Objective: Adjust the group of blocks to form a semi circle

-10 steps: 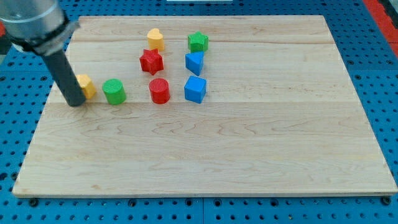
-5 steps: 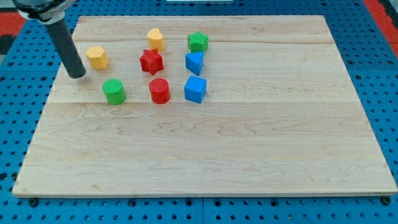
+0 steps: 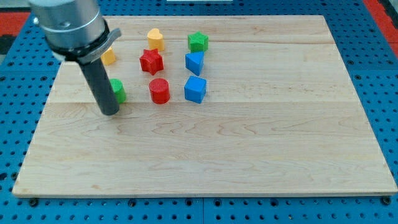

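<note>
My tip (image 3: 110, 112) rests on the wooden board (image 3: 249, 137), just below and left of the green cylinder (image 3: 118, 90), which the rod partly hides. A yellow hexagonal block (image 3: 109, 56) sits above it, partly hidden behind the arm. A yellow heart-shaped block (image 3: 155, 39) and a green star-shaped block (image 3: 198, 42) are near the view's top. A red star (image 3: 150, 61) is below the yellow heart. A red cylinder (image 3: 159, 91) sits right of the green cylinder. Two blue blocks (image 3: 194, 63) (image 3: 195, 89) stand one above the other at the right of the group.
The board lies on a blue pegboard table (image 3: 385, 93). A red patch (image 3: 12, 25) shows at the view's top left corner.
The rod pushed the yellow hexagonal block up the board, then swung right and down to the lower left of the green cylinder. The other blocks have not moved.
</note>
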You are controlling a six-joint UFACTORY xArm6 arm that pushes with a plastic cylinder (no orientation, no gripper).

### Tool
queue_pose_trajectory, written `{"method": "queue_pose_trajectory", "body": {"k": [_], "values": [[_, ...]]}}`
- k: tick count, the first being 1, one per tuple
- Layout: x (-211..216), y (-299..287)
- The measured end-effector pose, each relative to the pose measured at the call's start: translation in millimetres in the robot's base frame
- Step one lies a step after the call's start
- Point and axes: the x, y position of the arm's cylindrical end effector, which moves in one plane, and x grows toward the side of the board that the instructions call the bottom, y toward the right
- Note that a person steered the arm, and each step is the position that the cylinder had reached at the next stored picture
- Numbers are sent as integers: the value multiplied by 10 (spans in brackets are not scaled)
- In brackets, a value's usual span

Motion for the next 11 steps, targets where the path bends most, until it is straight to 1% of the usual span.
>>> {"method": "queue_pose_trajectory", "body": {"k": [1,2,3,4,5,6,7,8,9,10,11], "values": [[-332,-5],[-34,152],[119,1036],[-99,1020],[4,1153],[339,1635],[59,1722],[-376,1482],[-275,1967],[-626,2395],[-1362,2388]]}}
